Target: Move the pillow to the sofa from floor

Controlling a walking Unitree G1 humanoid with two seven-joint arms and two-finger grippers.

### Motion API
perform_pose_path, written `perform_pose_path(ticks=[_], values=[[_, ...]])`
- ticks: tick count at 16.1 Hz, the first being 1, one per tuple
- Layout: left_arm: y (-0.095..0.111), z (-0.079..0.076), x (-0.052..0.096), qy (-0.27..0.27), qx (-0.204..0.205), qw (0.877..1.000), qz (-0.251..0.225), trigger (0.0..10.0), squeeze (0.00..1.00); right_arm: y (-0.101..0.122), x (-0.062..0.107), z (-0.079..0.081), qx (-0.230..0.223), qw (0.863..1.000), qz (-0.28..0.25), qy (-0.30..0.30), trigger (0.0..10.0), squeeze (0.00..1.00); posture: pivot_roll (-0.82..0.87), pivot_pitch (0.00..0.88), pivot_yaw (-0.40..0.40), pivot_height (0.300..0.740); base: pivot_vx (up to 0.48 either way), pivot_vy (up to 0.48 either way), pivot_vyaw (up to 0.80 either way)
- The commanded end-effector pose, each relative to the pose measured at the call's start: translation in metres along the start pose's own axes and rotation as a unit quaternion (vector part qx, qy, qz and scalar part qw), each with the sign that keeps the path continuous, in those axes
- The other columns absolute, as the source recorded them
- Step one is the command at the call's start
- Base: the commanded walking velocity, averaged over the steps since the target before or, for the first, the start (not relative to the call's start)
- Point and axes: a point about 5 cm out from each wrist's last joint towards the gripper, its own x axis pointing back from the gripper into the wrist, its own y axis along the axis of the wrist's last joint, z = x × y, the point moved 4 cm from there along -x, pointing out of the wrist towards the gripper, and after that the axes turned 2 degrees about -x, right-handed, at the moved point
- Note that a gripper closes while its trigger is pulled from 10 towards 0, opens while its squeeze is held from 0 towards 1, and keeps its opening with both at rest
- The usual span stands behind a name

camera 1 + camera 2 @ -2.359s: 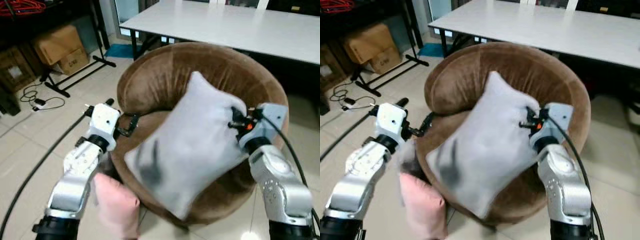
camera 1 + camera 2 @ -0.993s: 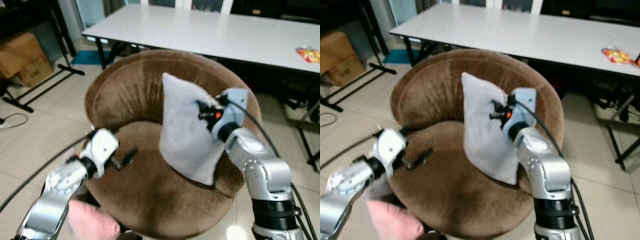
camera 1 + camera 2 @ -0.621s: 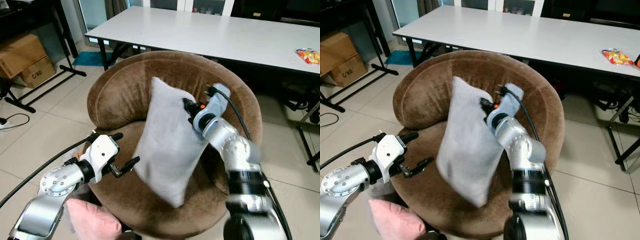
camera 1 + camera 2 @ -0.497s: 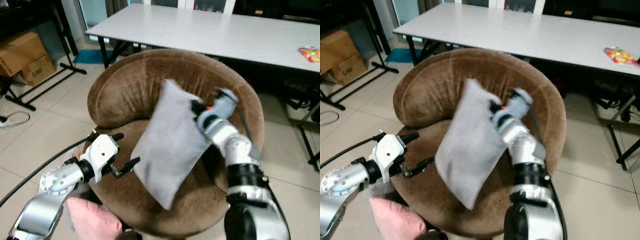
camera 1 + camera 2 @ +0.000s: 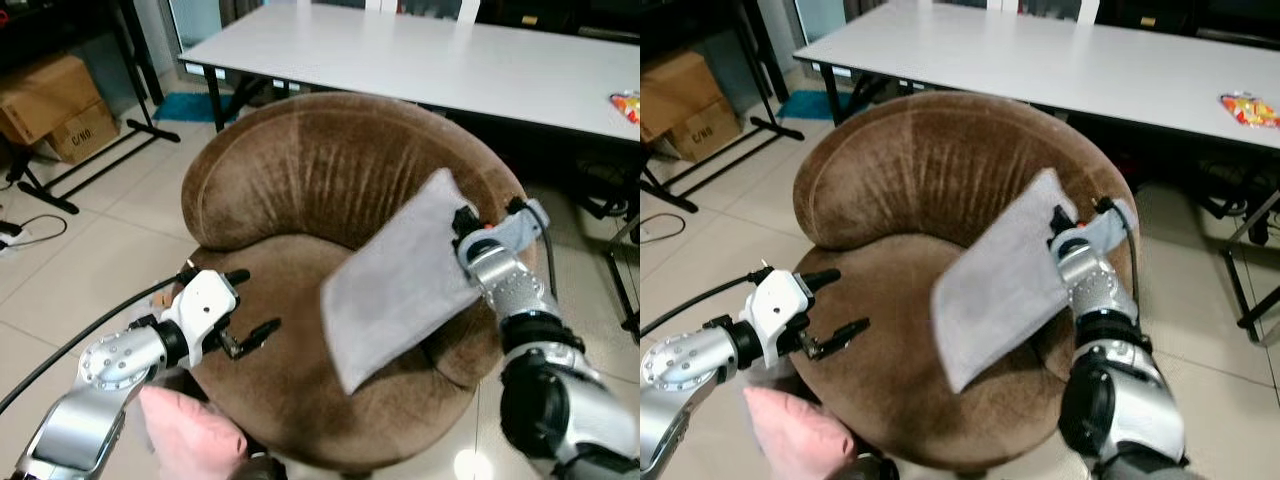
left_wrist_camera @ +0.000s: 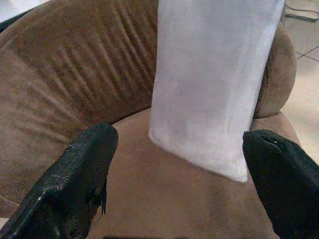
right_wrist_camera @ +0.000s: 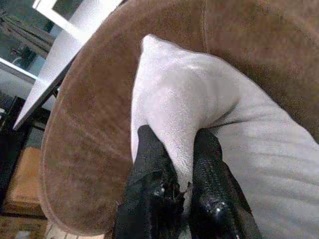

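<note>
Pinching a corner of the pale grey fabric pillow (image 5: 400, 282), the right pincer (image 7: 175, 175) holds it slanted over the round brown velvet sofa (image 5: 290, 170), release remaining, while the left pincer (image 5: 245, 310) hovers wide, empty.

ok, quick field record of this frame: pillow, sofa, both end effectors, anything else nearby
grey pillow: tilted over the seat, lower corner at the cushion, upper edge near the sofa's right arm
brown sofa: round, velvet-like, in front of a white table
right end effector: fingers pinched on a fold at the pillow's edge
left end effector: fingers apart, by the seat's front left edge, holding nothing
pink pillow: on the floor, under the left arm
cardboard boxes: on the floor, far left
</note>
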Motion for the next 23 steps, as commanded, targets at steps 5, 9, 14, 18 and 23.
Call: perform_pose_path(ticks=[5,9,14,18,23], values=[[0.002,0.003,-0.004,-0.003,-0.013,1.0,0.0,10.0,0.0,0.008,-0.004,0.02,0.069,0.996,-0.018,0.047,10.0,1.0,-0.01,0.0,0.012,0.74,0.0,0.0,0.0],[-0.001,0.014,-0.007,0.081,0.002,0.997,0.007,10.0,0.0,0.037,0.0,0.004,0.128,0.989,-0.068,0.032,10.0,0.07,0.0,0.0,0.001,0.74,0.0,0.0,0.0],[0.008,0.031,-0.008,0.195,0.037,0.98,-0.032,10.0,0.0,0.037,0.037,0.019,0.275,0.949,-0.099,0.118,10.0,0.0,-0.03,0.0,-0.006,0.74,0.0,0.0,0.0],[0.01,0.028,-0.005,0.222,0.052,0.973,-0.035,10.0,0.0,-0.004,0.099,0.024,0.33,0.93,-0.101,0.127,10.0,0.0,-0.05,0.0,0.005,0.74,-0.134,0.0,0.0],[0.013,0.029,-0.002,0.241,0.055,0.968,-0.042,10.0,0.0,-0.029,0.112,0.019,0.372,0.92,-0.07,0.105,10.0,0.0,-0.05,0.0,0.005,0.74,-0.272,0.0,0.0]])
